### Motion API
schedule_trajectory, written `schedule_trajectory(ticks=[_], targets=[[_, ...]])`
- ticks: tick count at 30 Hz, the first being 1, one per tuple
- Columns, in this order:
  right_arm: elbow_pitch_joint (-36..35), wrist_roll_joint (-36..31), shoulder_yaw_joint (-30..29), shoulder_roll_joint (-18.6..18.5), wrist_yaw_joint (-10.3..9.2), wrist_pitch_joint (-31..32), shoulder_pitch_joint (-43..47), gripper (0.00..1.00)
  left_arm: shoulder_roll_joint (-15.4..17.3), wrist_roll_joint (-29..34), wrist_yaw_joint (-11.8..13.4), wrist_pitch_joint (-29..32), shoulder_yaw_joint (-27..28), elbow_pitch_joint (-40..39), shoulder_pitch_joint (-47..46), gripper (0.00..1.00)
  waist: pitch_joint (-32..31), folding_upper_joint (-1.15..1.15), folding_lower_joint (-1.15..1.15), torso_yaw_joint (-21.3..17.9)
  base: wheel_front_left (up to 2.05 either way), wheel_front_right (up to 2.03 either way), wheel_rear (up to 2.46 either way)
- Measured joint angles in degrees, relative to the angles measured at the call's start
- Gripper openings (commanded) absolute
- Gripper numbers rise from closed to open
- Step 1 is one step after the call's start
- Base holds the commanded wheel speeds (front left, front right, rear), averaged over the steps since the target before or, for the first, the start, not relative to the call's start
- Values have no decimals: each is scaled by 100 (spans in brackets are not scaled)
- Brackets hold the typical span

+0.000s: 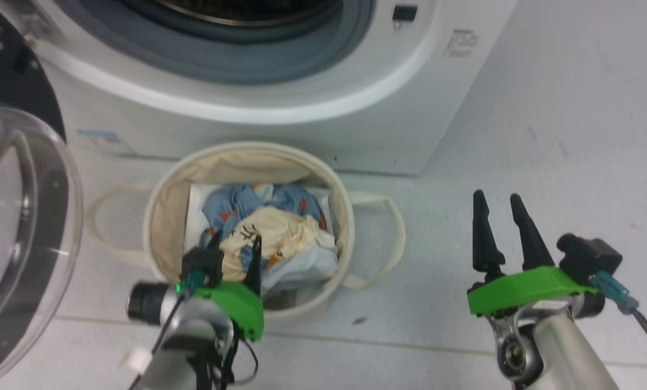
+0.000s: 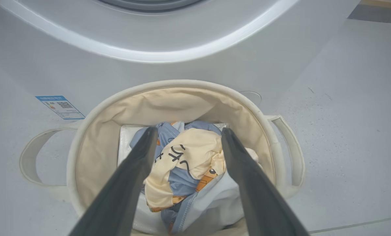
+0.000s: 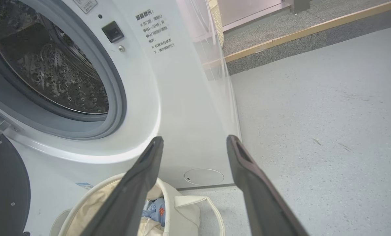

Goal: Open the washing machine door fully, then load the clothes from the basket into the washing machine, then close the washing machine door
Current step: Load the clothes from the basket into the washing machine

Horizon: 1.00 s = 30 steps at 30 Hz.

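Note:
The washing machine [image 1: 280,108] stands with its drum [image 3: 51,65] exposed. The washing machine door [image 1: 14,227] is swung open at the left, its clear glass bowl facing me. In front of the machine sits the basket [image 1: 158,216], holding the clothes [image 1: 280,227]: blue fabric with orange spots, a cream piece [image 2: 195,147] with dark markings, and a pale piece. My left gripper [image 1: 235,241] is open over the basket, and its fingers [image 2: 139,157] straddle the cream piece. Whether they touch it, I cannot tell. My right gripper [image 1: 497,200] stands open and empty over the floor, right of the basket.
A white liner sheet [image 1: 199,197] lies under the clothes. The basket's loop handles [image 1: 394,227] stick out left and right. A small blue label [image 2: 59,106] marks the machine's lower front. Grey floor [image 3: 313,131] spreads to the right, ending at a raised wooden-edged step [image 3: 297,34].

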Motion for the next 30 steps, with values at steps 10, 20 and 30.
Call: schedule_trajectory(ticks=[10,20,30], targets=[[-147,-108,32,-37,0,0,-468,100,-27,98,-372,0,-606,1269,-1293,100,1106,0,0,-68,0,0,0],[-157,-105,46,-60,0,-1,-766,100,-35,-438,-742,786,-1126,2104,-2180,100,1837,0,1,-256,0,0,0],[-264,-64,3,-60,0,-1,-1076,100,-43,-994,-639,1585,-1211,2415,-2922,100,2453,0,1,-517,0,0,0]])
